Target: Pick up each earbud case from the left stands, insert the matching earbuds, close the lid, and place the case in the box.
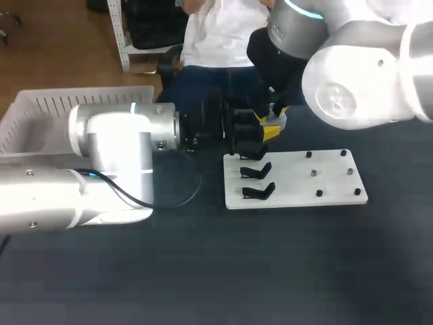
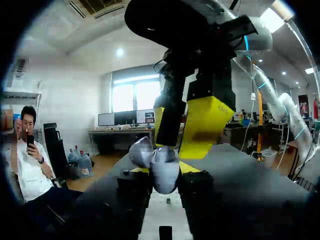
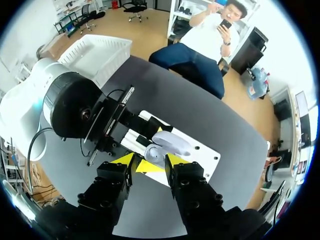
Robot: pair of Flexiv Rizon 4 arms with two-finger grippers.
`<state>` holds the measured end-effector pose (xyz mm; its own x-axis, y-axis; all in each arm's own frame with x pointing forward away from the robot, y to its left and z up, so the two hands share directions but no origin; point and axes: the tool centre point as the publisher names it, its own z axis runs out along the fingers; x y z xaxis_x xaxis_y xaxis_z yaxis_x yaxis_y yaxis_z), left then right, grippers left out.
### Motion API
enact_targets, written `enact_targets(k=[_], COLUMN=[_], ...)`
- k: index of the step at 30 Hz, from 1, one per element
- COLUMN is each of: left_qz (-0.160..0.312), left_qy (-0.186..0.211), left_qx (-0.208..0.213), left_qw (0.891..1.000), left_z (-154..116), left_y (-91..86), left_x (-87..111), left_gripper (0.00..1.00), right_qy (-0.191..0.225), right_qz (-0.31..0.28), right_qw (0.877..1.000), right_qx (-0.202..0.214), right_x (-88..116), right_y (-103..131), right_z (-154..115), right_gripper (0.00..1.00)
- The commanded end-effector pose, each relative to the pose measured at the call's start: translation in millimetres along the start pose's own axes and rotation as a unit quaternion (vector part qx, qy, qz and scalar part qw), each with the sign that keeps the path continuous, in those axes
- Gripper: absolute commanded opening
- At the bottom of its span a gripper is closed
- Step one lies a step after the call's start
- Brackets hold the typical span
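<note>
Over the dark table (image 1: 203, 271), in the head view's upper middle, the left gripper (image 2: 162, 175) clamps the open-lidded earbud case (image 3: 169, 144). The right gripper (image 3: 150, 162) hangs just above it, fingers apart, by the white stand board's (image 1: 325, 183) upper-left corner.

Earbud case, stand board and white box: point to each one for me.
earbud case (image 3: 170, 143), right wrist view, on its pale shell
stand board (image 1: 291, 183), head view, on bare white surface
white box (image 1: 61, 105), head view, on its slatted wall
</note>
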<state>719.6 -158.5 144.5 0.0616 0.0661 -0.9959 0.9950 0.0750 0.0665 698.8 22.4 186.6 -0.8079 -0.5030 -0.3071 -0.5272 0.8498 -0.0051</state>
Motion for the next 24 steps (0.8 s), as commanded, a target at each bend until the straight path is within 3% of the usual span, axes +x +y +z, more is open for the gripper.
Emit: enact_targets(k=[1, 7, 11, 16, 20, 24], left_qz=[0.002, 0.002, 0.002, 0.002, 0.002, 0.002], left_qy=[-0.002, -0.002, -0.002, -0.002, -0.002, -0.002], left_qx=[-0.004, -0.004, -0.004, -0.004, -0.004, -0.004], left_qw=[1.0, 1.0, 1.0, 1.0, 1.0, 1.0], left_z=[0, 0, 0, 0, 0, 0], left_y=[-2.3, -2.3, -2.3, -2.3, -2.3, -2.3], left_x=[0.5, 0.5, 0.5, 0.5, 0.5, 0.5], left_gripper=[0.0, 0.0, 0.0, 0.0, 0.0, 0.0], right_qy=[-0.004, -0.033, -0.065, -0.1, -0.101, -0.091], right_qz=[0.002, 0.015, 0.041, 0.073, 0.087, 0.096], right_qw=[1.0, 0.999, 0.997, 0.992, 0.991, 0.991], right_qx=[0.003, -0.01, -0.014, -0.017, -0.012, -0.001], right_x=[1, -7, -31, -60, -70, -67], right_y=[0, -6, -17, -32, -41, -47], right_z=[-2, -19, -19, -12, 2, 13], right_gripper=[0.38, 0.4, 0.43, 0.39, 0.4, 0.38])
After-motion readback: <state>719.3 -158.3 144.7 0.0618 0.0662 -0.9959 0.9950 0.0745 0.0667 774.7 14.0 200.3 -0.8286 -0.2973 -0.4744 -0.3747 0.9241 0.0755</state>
